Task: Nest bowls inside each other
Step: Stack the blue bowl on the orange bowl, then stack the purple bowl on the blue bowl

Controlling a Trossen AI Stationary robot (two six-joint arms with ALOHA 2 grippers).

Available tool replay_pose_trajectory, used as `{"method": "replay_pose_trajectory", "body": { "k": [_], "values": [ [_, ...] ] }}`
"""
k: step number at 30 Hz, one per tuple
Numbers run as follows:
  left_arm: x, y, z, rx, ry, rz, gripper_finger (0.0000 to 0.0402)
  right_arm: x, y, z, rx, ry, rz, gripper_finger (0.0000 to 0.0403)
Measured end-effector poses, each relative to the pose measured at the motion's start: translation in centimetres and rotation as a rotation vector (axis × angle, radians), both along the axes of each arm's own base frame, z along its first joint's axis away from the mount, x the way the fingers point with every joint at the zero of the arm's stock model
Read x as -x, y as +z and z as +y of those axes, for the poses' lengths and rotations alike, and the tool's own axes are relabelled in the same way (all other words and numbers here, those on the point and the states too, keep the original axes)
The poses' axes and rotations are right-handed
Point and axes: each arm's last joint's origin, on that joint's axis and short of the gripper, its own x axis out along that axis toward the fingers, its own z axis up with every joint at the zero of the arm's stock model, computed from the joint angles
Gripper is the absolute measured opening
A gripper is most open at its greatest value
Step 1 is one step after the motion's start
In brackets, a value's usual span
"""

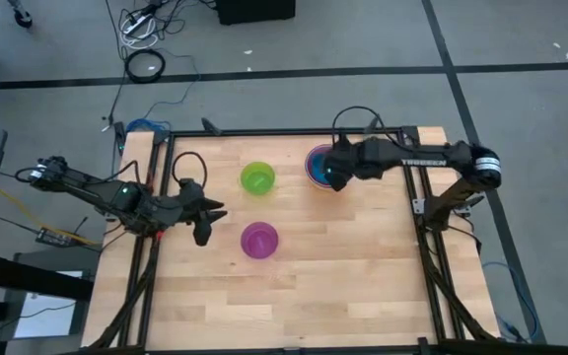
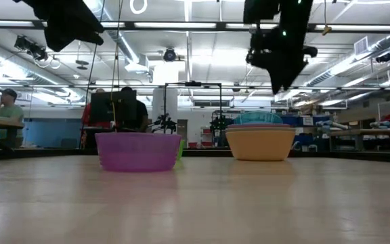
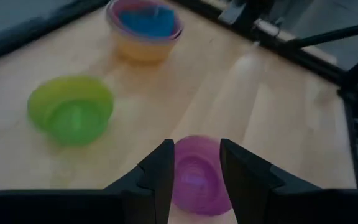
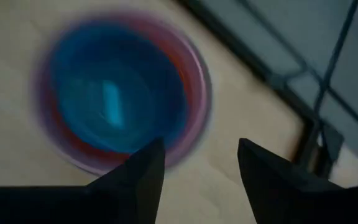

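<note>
Three nested bowls form a stack at the table's far right: orange outermost, pink within it, blue innermost. The stack rests on its base. My right gripper hangs open above the stack's near right rim, touching nothing. A lime green bowl stands alone at the far middle. A purple bowl stands nearer, at mid-table. My left gripper is open at the left, raised above the table; the purple bowl shows beyond its fingers.
Black frame rails run along the table's left, right and far edges. Bare wood lies across the near half. Beyond the table, a person sits at a desk in the room.
</note>
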Motion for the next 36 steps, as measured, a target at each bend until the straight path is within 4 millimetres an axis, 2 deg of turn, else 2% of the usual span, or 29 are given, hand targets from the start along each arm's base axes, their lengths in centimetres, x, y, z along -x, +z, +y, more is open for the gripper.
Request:
{"method": "replay_pose_trajectory", "body": {
  "k": [4,8,16,22,25,29,32,36],
  "values": [
    [-0.1,0.2,0.0,0.009,0.003,-0.023,0.0138,-1.1,0.6,1.0,0.063,0.015,-0.142,0.0184],
    [-0.5,0.8,-0.2,0.005,-0.012,-0.087,0.0138,-2.8,-1.1,0.5,0.064,0.01,-0.218,0.018],
    [-0.6,1.1,-0.2,-0.003,-0.033,-0.112,0.0138,-4.1,-5.6,0.0,-0.003,-0.016,-0.124,0.0176],
    [-0.6,1.1,-0.2,-0.003,-0.033,-0.112,0.0138,-3.8,-7.4,0.2,-0.041,-0.032,-0.08,0.0176],
    [-0.6,1.1,-0.2,-0.002,-0.032,-0.112,0.0138,-3.5,-6.5,0.6,-0.029,-0.022,-0.112,0.0176],
    [-0.6,1.0,-0.4,0.032,-0.071,-0.105,0.0138,-2.2,-3.3,2.0,-0.01,0.019,-0.2,0.0176],
    [-0.5,0.6,-0.6,0.118,-0.123,-0.063,0.0138,0.5,-0.4,3.9,0.015,0.038,-0.237,0.0175],
    [-0.1,-0.4,-0.8,0.234,-0.139,0.054,0.0138,5.6,3.1,7.2,-0.017,0.045,-0.32,0.0171]
  ]
}}
